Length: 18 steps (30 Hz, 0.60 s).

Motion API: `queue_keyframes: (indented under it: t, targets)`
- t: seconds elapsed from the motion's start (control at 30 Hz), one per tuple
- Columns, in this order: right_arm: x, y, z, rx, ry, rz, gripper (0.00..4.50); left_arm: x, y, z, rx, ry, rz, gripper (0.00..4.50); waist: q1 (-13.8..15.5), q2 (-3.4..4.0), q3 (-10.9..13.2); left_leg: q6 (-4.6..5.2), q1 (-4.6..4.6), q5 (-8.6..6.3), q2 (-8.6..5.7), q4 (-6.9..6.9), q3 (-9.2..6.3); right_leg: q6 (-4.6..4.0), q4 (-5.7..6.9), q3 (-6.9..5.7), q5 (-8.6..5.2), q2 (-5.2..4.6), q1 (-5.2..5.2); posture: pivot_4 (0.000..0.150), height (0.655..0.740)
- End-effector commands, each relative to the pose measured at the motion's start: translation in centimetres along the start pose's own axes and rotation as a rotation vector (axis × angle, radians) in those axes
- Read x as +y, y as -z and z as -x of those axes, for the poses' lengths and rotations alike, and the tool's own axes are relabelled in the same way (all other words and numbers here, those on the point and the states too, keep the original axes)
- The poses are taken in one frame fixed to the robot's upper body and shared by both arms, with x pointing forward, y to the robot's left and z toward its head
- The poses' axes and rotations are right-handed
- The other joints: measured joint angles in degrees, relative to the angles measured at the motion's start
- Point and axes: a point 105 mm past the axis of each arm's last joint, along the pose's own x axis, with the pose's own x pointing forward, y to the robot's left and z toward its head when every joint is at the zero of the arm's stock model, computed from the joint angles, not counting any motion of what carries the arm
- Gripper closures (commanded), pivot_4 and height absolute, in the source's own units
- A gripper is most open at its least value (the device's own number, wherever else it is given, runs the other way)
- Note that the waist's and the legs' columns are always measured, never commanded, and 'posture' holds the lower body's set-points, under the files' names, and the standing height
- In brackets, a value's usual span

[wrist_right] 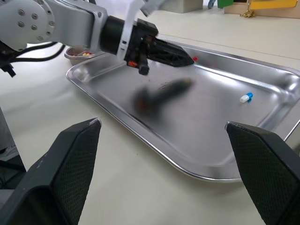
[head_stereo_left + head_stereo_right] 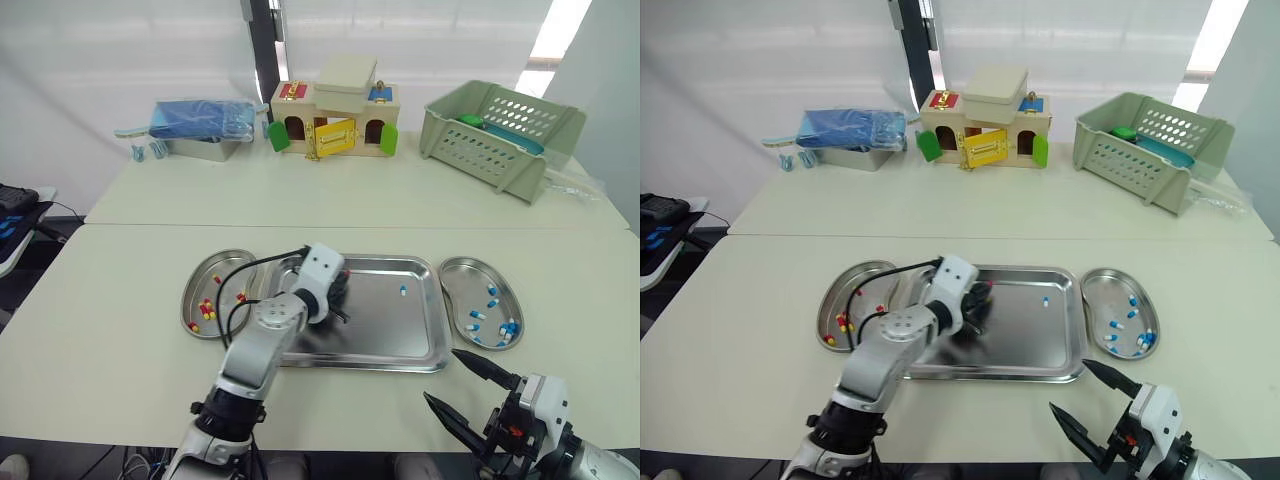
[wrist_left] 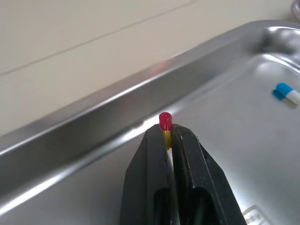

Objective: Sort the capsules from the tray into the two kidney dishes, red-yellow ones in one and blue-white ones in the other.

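My left gripper (image 3: 166,133) is shut on a red-yellow capsule (image 3: 165,123), held just above the steel tray (image 2: 400,345) near its left part. It appears in the head view as the left gripper (image 2: 340,296). One blue-white capsule (image 2: 403,291) lies in the tray. The left kidney dish (image 2: 200,285) holds several red-yellow capsules (image 2: 207,310). The right kidney dish (image 2: 462,275) holds several blue-white capsules (image 2: 500,325). My right gripper (image 2: 462,390) stands open over the table's front edge, right of the tray, with nothing between its fingers.
At the back of the table stand a toy house (image 2: 335,120), a green basket (image 2: 500,135) and a steel box with a blue pack (image 2: 200,125). A cable (image 2: 245,275) loops from the left arm over the tray's left rim.
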Motion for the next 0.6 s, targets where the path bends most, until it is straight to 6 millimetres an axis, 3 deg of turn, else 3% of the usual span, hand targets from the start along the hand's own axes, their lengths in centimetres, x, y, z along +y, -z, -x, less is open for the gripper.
queue_keyframes:
  t: [0.03, 0.17, 0.37, 0.6]
  targets:
    - [0.1, -0.4, 0.0, -0.020, -0.020, 0.018, 0.00, 1.5, -3.2, 1.8, -0.149, -0.089, -0.005, 4.46, 0.1, -0.01, 0.0, 0.02, -0.01, -0.01, -0.01, 0.01, 0.01, 0.00, -0.01, 0.00, 0.00, 0.00, 0.01, 0.150, 0.7400]
    - [0.0, -0.3, -0.1, -0.021, -0.038, 0.019, 0.00, 4.1, -3.6, 3.7, -0.187, -0.269, 0.019, 4.46, 0.2, -0.01, 0.0, 0.09, -0.03, -0.05, -0.01, 0.01, 0.01, 0.00, -0.04, -0.01, 0.00, -0.02, 0.02, 0.150, 0.7400]
    - [-0.5, -0.4, -0.3, -0.025, -0.066, 0.031, 0.00, 9.0, -1.6, 7.2, -0.133, -0.652, 0.141, 4.46, 0.0, -0.03, 0.0, 0.10, 0.00, -0.06, -0.01, 0.00, 0.00, 0.00, -0.01, -0.01, 0.00, -0.01, 0.02, 0.150, 0.7400]
    - [-1.1, -0.5, -0.7, -0.029, -0.100, 0.041, 0.00, 10.3, 0.6, 9.0, -0.060, -0.768, 0.176, 4.46, 0.1, -0.04, 0.0, 0.09, -0.02, -0.05, -0.01, 0.01, 0.01, 0.00, -0.02, -0.02, 0.00, -0.02, 0.01, 0.150, 0.7400]
